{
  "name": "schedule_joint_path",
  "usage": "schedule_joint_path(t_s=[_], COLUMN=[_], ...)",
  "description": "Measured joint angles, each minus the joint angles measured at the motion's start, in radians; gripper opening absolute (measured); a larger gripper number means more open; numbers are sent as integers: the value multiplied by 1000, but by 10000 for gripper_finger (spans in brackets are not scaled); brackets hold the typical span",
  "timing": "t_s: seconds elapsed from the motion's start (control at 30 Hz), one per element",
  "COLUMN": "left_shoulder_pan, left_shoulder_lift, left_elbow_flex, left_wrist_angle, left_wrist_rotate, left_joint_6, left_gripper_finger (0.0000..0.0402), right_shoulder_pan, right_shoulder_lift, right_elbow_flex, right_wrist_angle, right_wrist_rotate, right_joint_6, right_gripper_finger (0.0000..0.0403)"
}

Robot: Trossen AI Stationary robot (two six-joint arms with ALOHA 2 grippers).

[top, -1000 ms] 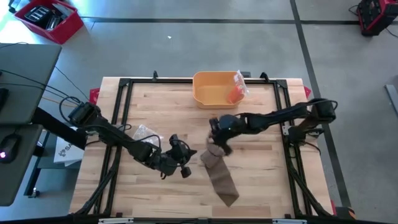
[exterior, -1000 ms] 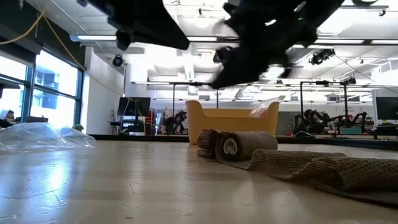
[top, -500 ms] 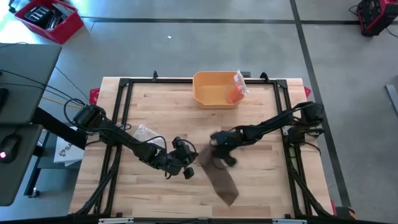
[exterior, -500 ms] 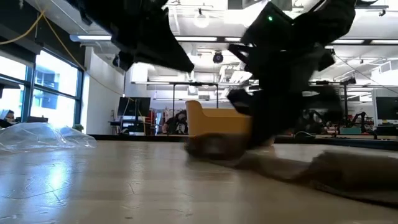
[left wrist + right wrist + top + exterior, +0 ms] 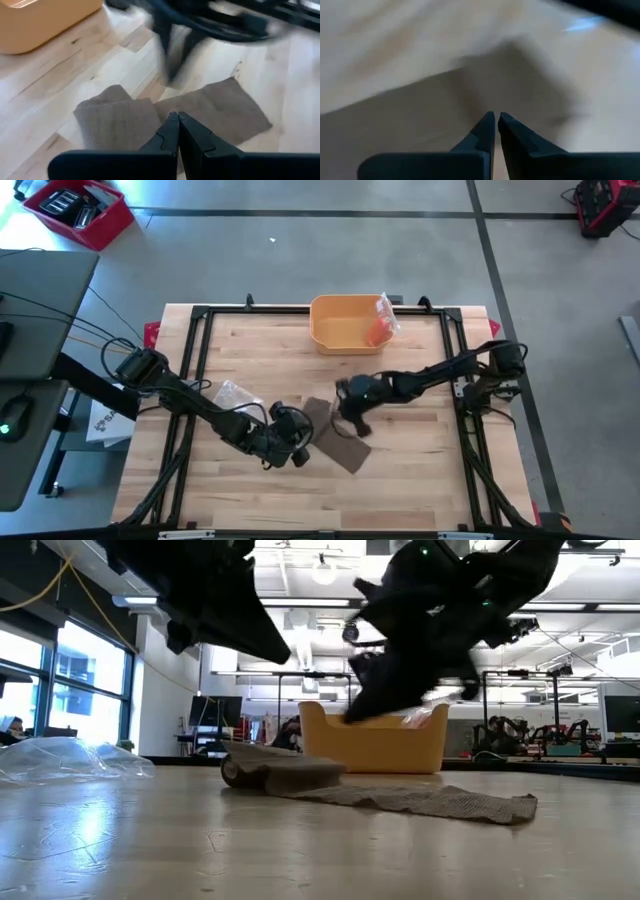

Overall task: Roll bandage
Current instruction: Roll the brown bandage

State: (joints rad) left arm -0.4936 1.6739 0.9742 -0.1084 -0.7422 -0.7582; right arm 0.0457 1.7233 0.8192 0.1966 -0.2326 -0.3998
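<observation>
Your left gripper (image 5: 297,438), fingers pressed shut on nothing, sits just left of the bandage (image 5: 335,438) mid-table (roll end toward it), nearer than the right gripper (image 5: 352,416), nearly closed above it.

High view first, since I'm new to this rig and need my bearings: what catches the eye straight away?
The brown bandage lies near the middle of the wooden table, partly rolled at one end with a loose tail spread flat. Both dark arms meet over it: the left pincer shut beside the roll, the right pincer just above the cloth. A yellow bin sits at the far edge, and crumpled clear plastic lies to the left.
</observation>
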Motion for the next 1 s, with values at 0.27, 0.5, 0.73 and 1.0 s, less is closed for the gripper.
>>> schedule_joint_path(t_s=[0.27,0.5,0.73,1.0], left_shoulder_pan=[10,10,11,9], left_shoulder_lift=[3,3,3,3], left_elbow_flex=[0,0,0,0], left_wrist_angle=[-1,1,1,7], left_wrist_rotate=[0,0,3,3], left_joint_6=[1,2,9,3], left_gripper_finger=[0,0,0,0], right_shoulder_pan=[138,223,294,303], right_shoulder_lift=[0,0,0,30], right_elbow_flex=[-2,-2,-2,-2], right_wrist_angle=[-287,-321,-355,-277], right_wrist_rotate=[-121,-123,-85,-55], right_joint_6=[-8,1,-72,-106], right_gripper_finger=[54,157,181,181])
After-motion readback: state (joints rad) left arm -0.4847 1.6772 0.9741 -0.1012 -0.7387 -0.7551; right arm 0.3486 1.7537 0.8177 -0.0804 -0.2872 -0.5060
